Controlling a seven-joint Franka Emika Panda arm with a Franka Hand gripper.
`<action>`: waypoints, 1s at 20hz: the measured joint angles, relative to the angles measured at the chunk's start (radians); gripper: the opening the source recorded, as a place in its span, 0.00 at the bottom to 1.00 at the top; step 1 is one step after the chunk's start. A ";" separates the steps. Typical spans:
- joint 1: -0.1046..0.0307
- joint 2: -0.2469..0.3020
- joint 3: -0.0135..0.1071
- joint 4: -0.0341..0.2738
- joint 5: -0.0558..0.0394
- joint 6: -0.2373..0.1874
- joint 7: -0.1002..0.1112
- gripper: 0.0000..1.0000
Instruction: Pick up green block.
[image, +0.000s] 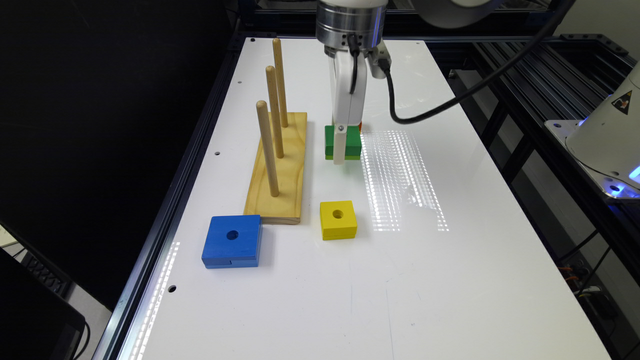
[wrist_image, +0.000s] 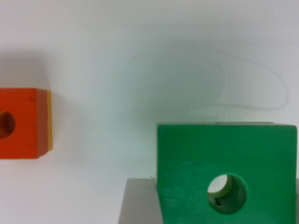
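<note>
Gripper (image: 341, 150): white, pointing straight down over the white table (image: 450, 280); fingers (image: 339, 145) closed against the sides of the green block (image: 350, 141), one finger crossing its near face.

Green block: held between the fingers, dark green top with round centre hole, lighter green bottom layer; whether it rests on the table or is lifted cannot be told.

Orange block (wrist_image: 21, 123): just beyond the gripper, apart from the green block, centre hole, yellow edge layer.

Wooden peg base (image: 280, 170): beside the gripper, three upright pegs.

Yellow block (image: 338, 219): on the table, well apart from the gripper.

Blue block (image: 233, 241): farthest, touching the base's corner.
</note>
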 joint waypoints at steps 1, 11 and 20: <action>0.000 0.000 0.000 -0.001 0.0000 0.000 0.000 0.00; 0.000 -0.125 0.001 -0.002 0.0000 -0.120 0.001 0.00; 0.000 -0.214 0.002 -0.001 0.0003 -0.200 0.001 0.00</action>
